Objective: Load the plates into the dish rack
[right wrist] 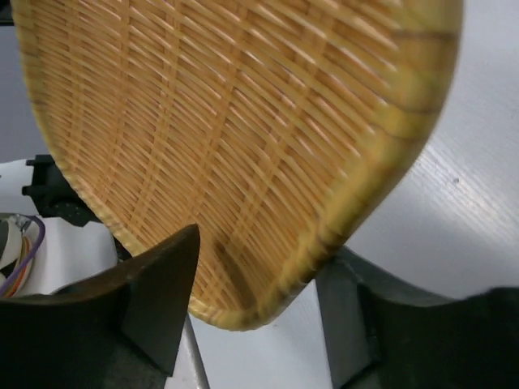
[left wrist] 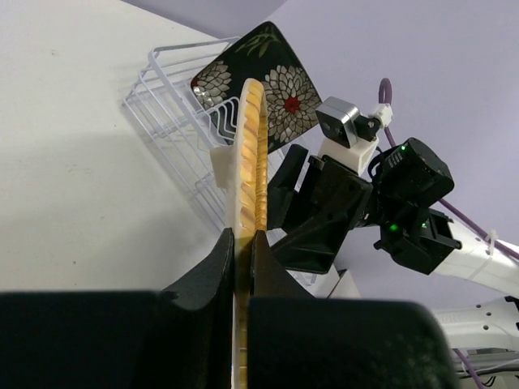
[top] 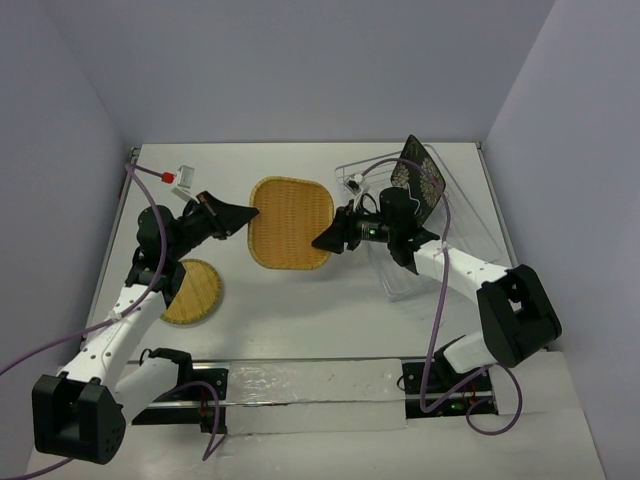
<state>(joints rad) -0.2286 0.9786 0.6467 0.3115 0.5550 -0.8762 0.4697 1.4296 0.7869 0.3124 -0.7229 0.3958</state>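
Left wrist view: left tool [left wrist: 243,247] clenched on orange plate [left wrist: 253,154], between both arms, beside dish rack [left wrist: 170,101] | right tool [right wrist: 255,304] parted about opposite rim — not pressing | advice: grip right firmly before left releases, then slot behind black plate [left wrist: 276,81].

- White tabletop [top: 300,310], matte, enclosed on three sides
- Pale lavender walls [top: 300,70] at the far edge and both sides
- Small white-and-red item [top: 176,178] near the far left corner; type cannot be determined
- Translucent strip [top: 300,385] along the near edge
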